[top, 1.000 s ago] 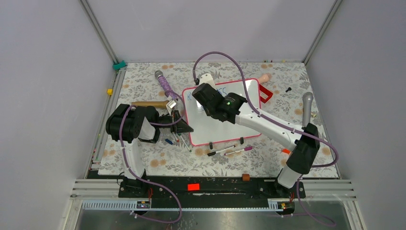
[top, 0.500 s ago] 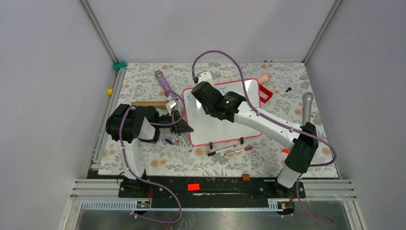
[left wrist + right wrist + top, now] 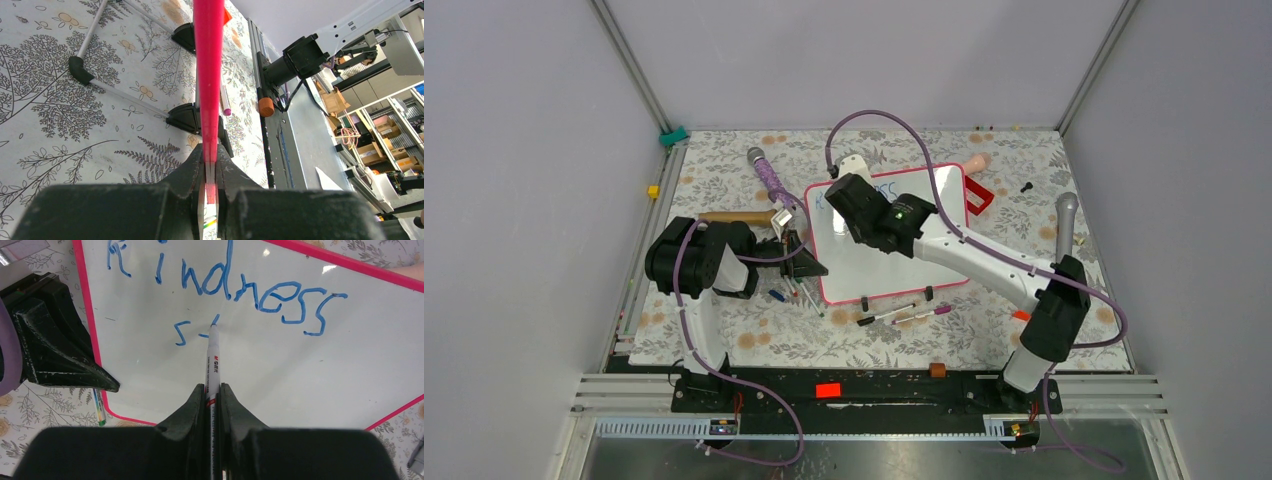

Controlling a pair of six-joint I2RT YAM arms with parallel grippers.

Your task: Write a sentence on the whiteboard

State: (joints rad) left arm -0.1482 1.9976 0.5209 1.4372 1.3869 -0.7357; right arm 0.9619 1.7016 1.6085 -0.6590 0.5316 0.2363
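The right arm [image 3: 984, 255] has edged slightly across the whiteboard [image 3: 874, 272], right fingers [image 3: 192, 407] clenched on the marker [image 3: 214, 360] starting a second line, left fingers [image 3: 185, 175] pinching its rim [image 3: 209, 60].

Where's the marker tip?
Right wrist view: the marker, in the right gripper, has its tip on the whiteboard just below the blue kindness, right of a small s.

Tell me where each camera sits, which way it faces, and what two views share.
Top external: above and behind the robot, looking down; left arm, right arm, whiteboard show.
Left wrist: low, looking along the whiteboard's pink rim; left fingers shut on it.
Right wrist: looking down the marker at blue writing; right fingers hold it.
Shared: right wrist also shows the left fingers.
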